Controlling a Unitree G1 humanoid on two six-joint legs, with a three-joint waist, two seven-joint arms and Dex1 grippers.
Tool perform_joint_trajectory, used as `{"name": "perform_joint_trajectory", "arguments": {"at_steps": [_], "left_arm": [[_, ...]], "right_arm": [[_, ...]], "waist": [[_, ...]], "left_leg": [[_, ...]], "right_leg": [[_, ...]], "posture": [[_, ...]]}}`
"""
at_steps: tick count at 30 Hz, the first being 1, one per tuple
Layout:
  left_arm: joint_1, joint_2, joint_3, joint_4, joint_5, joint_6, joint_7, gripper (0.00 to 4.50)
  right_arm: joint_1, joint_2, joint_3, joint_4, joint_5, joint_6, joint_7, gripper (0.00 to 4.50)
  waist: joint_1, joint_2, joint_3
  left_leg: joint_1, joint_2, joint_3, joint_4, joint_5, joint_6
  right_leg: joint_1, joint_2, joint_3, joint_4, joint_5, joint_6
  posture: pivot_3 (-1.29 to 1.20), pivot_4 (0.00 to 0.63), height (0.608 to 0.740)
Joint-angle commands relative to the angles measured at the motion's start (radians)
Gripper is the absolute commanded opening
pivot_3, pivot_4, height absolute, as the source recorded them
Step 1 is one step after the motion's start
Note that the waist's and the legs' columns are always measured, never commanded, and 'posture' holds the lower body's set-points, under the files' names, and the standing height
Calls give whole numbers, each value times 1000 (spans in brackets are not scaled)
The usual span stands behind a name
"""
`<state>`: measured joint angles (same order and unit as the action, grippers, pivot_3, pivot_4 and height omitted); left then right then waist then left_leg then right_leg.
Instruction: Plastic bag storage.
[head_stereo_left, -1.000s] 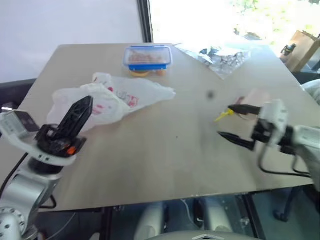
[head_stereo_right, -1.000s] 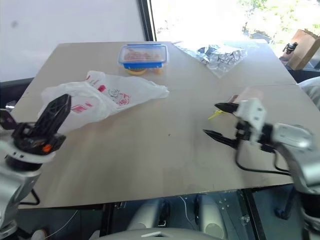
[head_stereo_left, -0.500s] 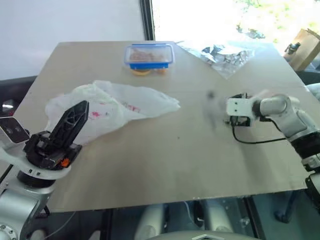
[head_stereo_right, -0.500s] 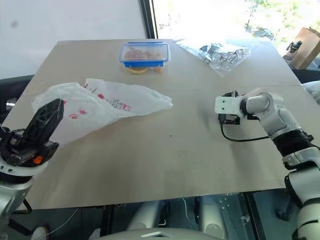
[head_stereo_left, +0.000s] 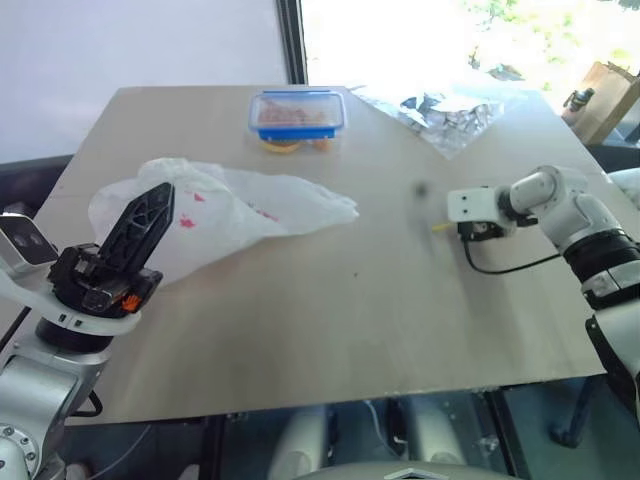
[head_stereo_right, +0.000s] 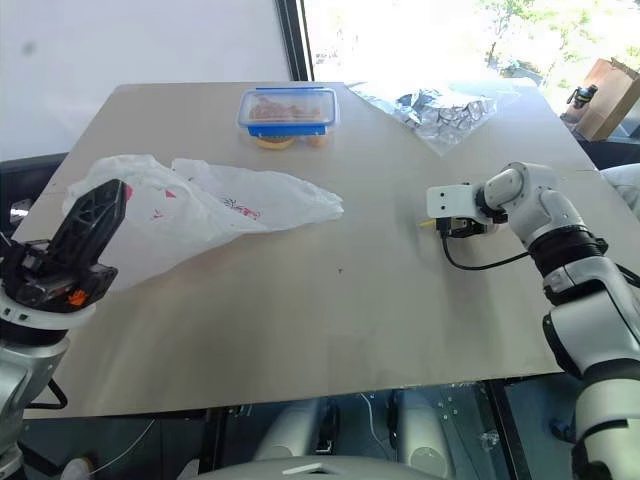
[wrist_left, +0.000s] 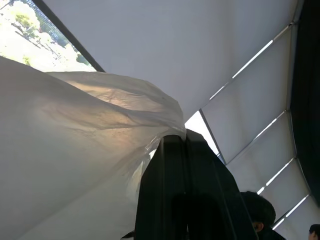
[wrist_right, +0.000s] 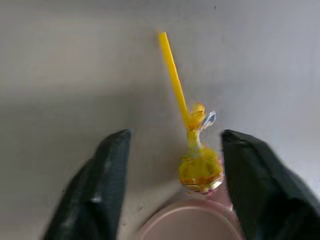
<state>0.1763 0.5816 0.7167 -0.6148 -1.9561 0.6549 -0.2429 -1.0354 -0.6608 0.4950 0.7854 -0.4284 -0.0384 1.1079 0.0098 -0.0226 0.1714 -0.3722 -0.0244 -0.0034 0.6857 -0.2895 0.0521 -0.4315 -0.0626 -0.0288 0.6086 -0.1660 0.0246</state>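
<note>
Left wrist view: left pincer (wrist_left: 186, 142) pinches the plastic bag's (head_stereo_left: 240, 205) edge.

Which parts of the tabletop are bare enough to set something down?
Bare: the near half of the table, between plastic bag and right gripper. Crowded: far edge, with food box and foil wrapper.

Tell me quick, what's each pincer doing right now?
Left pincer: shut on the plastic bag.
Right pincer: open around a yellow lollipop, not gripping.
</note>
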Motion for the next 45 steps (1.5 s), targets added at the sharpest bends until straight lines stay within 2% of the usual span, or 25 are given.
{"name": "perform_joint_trajectory", "arguments": {"at_steps": [1, 2, 4, 5, 8, 12, 15, 17, 19, 22, 26, 31, 37, 39, 41, 45], "left_arm": [[-9, 22, 15, 2, -16, 12, -15, 0], [-12, 24, 15, 6, -16, 15, -16, 0], [-21, 25, 17, 18, -16, 25, -25, 0], [-28, 23, 17, 26, -16, 31, -33, 0], [-58, 27, 23, 64, -16, 57, -47, 0], [-100, 32, 43, 111, -16, 97, -58, 0], [-121, 21, 61, 136, -16, 127, -64, 0], [-134, 17, 77, 156, -16, 152, -72, 0], [-143, 20, 102, 175, -16, 185, -90, 0], [-125, 61, 147, 224, -16, 269, -147, 0], [-15, 163, 228, 333, -16, 413, -252, 0], [127, 223, 285, 380, -16, 499, -328, 0], [155, 194, 276, 332, -16, 462, -345, 0], [128, 198, 294, 354, -16, 457, -340, 0], [91, 225, 325, 402, -16, 470, -336, 0], [25, 283, 351, 512, -16, 515, -303, 0]], "right_arm": [[-17, 11, -2, 38, -20, 33, 6, 1405], [-21, 16, -7, 40, -15, 39, 14, 1108], [-13, 28, -26, 10, 14, 64, 42, 157], [-4, 32, -37, -14, 30, 76, 51, 29], [30, 45, -95, -118, 97, 150, 85, 29], [135, 79, -204, -465, 270, 395, 158, 29], [230, 170, -223, -766, 379, 630, 133, 29], [267, 274, -198, -899, 433, 759, 75, 29], [261, 388, -157, -912, 436, 799, -10, 29], [185, 548, -144, -805, 438, 799, -130, 29], [75, 628, -156, -660, 466, 762, -174, 29], [28, 606, -132, -582, 478, 701, -151, 29], [-14, 609, -86, -409, 401, 550, -225, 29], [13, 593, -84, -470, 444, 569, -154, 29], [68, 519, -75, -631, 519, 642, -31, 29], [159, 393, -24, -857, 586, 745, 70, 29]], "waist": [[0, 0, 0], [0, 0, 0], [0, 0, 0], [1, 0, 0], [1, 1, 1], [-4, 2, 1], [-5, 3, 2], [-5, 3, 2], [-8, 3, 2], [-14, 3, 2], [-20, 4, 2], [-25, 5, 3], [-31, 5, 3], [-30, 5, 3], [-25, 5, 3], [-24, 5, 3]], "left_leg": [[1, 0, 0, 0, 0, 0], [3, 0, 0, 0, 0, 0], [4, 0, 0, 0, 0, 0], [4, 0, 0, -1, 0, 0], [4, 1, 0, -2, 0, -1], [2, 1, 0, -3, 0, -1], [-2, 2, -2, -3, 0, -1], [-5, 2, -4, -3, -1, -2], [-8, 2, -4, -3, 0, -3], [-9, 1, -4, -3, 0, -4], [-9, 0, -4, -3, 0, -4], [-10, 0, -5, -6, 0, -4], [-10, 0, -4, -11, 2, -8], [-9, 0, -4, -13, 2, -9], [-9, 1, -5, -14, 3, -9], [-10, 0, -8, -15, 3, -9]], "right_leg": [[1, 0, 0, 0, 0, 0], [3, 0, 0, 0, 0, 0], [3, 0, 0, 1, 0, 0], [3, 0, 0, 1, 0, 0], [2, 1, 0, 1, 0, 0], [0, 1, 0, 0, 0, 0], [-4, 1, 0, 1, 1, 2], [-7, 1, -1, 1, 2, 4], [-10, 1, -1, 2, 2, 4], [-11, 2, -3, 3, 2, 4], [-12, 2, -3, 3, 2, 4], [-14, 2, -4, 2, 2, 4], [-16, 2, -3, 2, 2, 4], [-17, 2, -3, 2, 2, 4], [-17, 2, -4, 2, 1, 2], [-17, 1, -6, 1, 1, 2]], "posture": [[0, 150, 740], [0, 150, 740], [0, 150, 740], [0, 150, 740], [0, 150, 740], [0, 150, 740], [0, 150, 740], [0, 150, 740], [0, 150, 740], [0, 150, 740], [0, 150, 740], [0, 150, 740], [0, 150, 740], [0, 150, 740], [0, 150, 740], [0, 150, 740]]}}
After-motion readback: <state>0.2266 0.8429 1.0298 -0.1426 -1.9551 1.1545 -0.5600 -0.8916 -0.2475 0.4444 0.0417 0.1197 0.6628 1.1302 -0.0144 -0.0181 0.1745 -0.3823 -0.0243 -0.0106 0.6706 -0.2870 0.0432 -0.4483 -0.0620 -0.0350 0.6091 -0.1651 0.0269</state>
